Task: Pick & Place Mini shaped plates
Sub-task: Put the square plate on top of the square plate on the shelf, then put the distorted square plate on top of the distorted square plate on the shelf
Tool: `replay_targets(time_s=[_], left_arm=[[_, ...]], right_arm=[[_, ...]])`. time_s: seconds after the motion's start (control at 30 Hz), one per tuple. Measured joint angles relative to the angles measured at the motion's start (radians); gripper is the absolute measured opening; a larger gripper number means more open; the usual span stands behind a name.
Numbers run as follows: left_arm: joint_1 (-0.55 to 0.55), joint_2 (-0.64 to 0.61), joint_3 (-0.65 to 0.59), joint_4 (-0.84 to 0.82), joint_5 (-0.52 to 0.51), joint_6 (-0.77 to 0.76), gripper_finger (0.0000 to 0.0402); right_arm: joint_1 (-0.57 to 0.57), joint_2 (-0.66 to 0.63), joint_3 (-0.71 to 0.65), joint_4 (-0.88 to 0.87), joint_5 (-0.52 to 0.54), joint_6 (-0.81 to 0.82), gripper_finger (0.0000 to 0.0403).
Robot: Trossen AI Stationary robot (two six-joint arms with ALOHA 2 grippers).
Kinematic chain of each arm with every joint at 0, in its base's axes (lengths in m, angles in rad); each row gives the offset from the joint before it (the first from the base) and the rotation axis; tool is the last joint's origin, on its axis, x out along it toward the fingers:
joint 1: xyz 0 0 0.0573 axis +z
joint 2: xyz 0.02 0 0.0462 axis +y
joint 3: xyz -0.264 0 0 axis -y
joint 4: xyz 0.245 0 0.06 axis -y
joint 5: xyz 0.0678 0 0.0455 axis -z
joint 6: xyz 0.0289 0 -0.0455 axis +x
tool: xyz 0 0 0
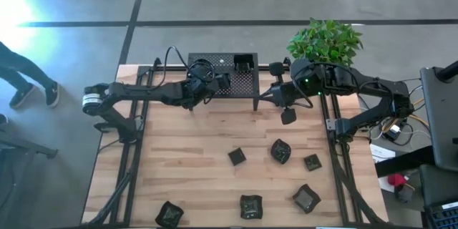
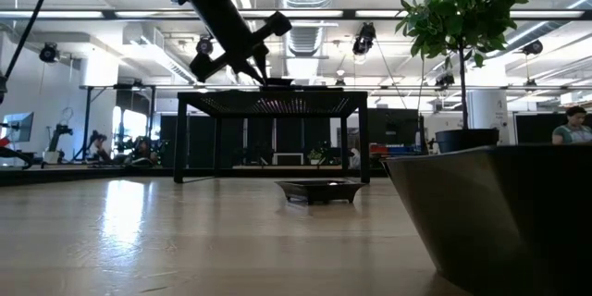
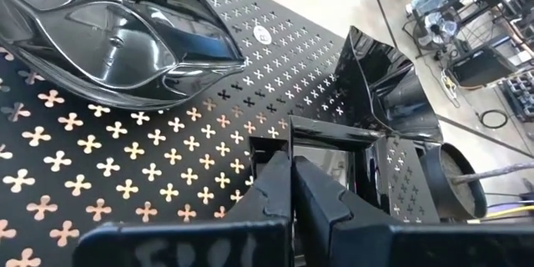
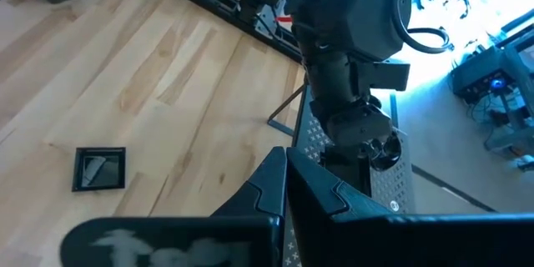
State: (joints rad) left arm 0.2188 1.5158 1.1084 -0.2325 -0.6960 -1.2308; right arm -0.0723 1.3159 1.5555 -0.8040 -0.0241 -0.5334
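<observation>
Hovering over the perforated rack (image 1: 223,79) at the surface's far edge, left gripper (image 3: 290,185) shows fingers together beside two plates (image 3: 125,37) already delivered; right gripper (image 4: 286,185), fingers together, waits near the rack's right end.

- In the high view, the left pincer (image 1: 202,86) hides part of the rack (image 1: 243,79) beneath it.
- The plate (image 1: 169,215) at the table's near edge, far from both pincers, is cut off.
- The pot (image 2: 499,213) is partly hidden in the low view.
</observation>
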Motion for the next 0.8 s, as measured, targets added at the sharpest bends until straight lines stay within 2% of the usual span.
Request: replay_targets(time_s=[0.3,0.53,0.8], left_arm=[[0.000,0.000,0.000,0.000,0.004,0.006,0.0066],[0.000,-0.015,0.000,-0.002,0.008,0.037,0.0072],[-0.019,-0.122,-0.001,-0.012,-0.019,0.274,0.0073]], right_arm=[[0.000,0.000,0.000,0.000,0.000,-0.001,0.0008],[0.000,-0.005,0.000,0.000,0.000,-0.001,0.0008],[0.000,-0.052,0.000,0.001,0.000,0.021,0.0008]])
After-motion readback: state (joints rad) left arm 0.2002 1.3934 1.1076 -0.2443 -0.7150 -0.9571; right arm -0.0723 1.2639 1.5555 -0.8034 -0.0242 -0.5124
